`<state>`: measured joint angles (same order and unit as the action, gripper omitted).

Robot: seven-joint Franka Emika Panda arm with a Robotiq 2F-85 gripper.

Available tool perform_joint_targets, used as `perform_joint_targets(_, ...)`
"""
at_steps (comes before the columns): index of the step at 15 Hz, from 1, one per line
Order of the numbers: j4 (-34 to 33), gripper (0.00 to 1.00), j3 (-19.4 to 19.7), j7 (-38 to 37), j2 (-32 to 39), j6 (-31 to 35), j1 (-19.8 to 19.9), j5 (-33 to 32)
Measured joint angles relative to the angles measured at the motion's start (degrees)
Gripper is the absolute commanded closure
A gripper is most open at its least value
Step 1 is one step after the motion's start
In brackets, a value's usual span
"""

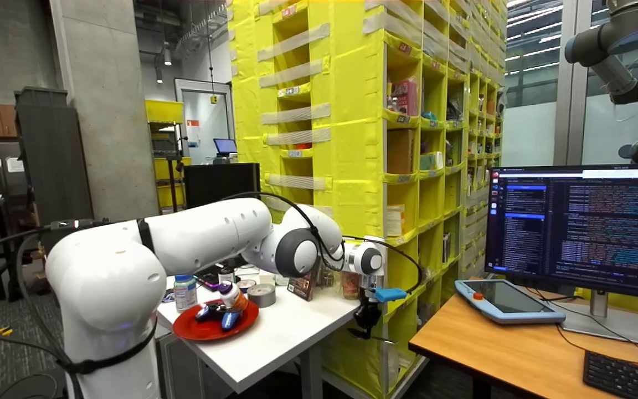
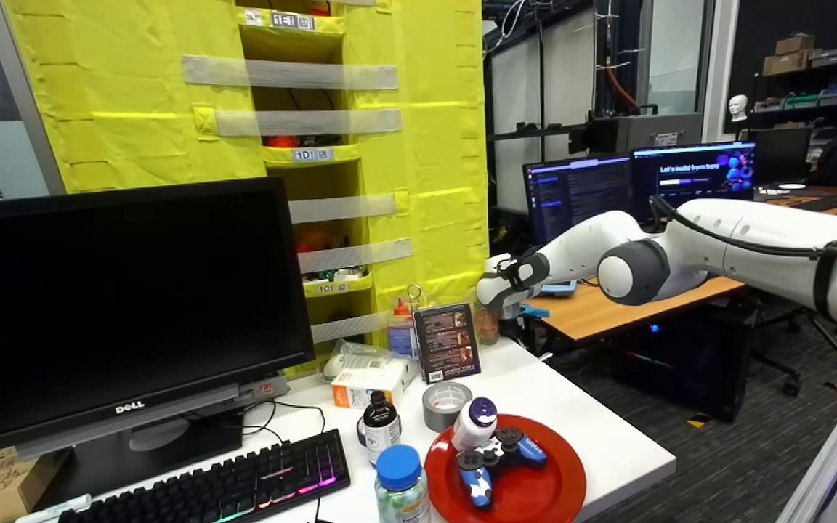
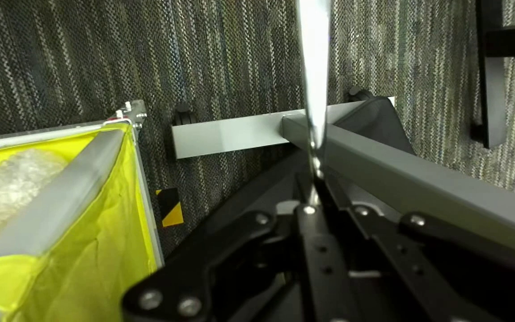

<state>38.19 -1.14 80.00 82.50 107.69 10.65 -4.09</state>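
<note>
Gripper point(image 3: 317, 190) pinches thin shiny metal piece point(image 3: 316, 67), prob. a utensil; end cut off in wrist view. Red plate point(image 2: 560, 468) holds blue ctrlr point(image 2: 490, 452) + white btl point(image 2: 470, 434); blue-lidded jar point(image 2: 402, 487) just beside. Yellow shelf bin point(image 3: 99, 264) near gripper has clear plastic point(image 3: 14, 192) in it. Gripper & piece hang past edge of white table point(image 2: 611, 439), over carpet point(image 3: 239, 62), in gap btwn table & brown desk point(image 1: 460, 343).

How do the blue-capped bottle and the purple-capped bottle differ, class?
The blue-capped bottle stands upright on the table; the purple-capped bottle tilts on the plate. The blue-capped bottle is see-through; the purple-capped bottle is white. Both have caps on.
</note>
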Motion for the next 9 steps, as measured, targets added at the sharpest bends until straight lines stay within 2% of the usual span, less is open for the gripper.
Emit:
perform_joint_targets(4,6.49,0.98,0.01,-1.31,-3.20,5.43,0.25,0.05)
perform_joint_targets(9,19.05,0.98,0.65,-11.94,-8.94,17.32,1.02,0.51)
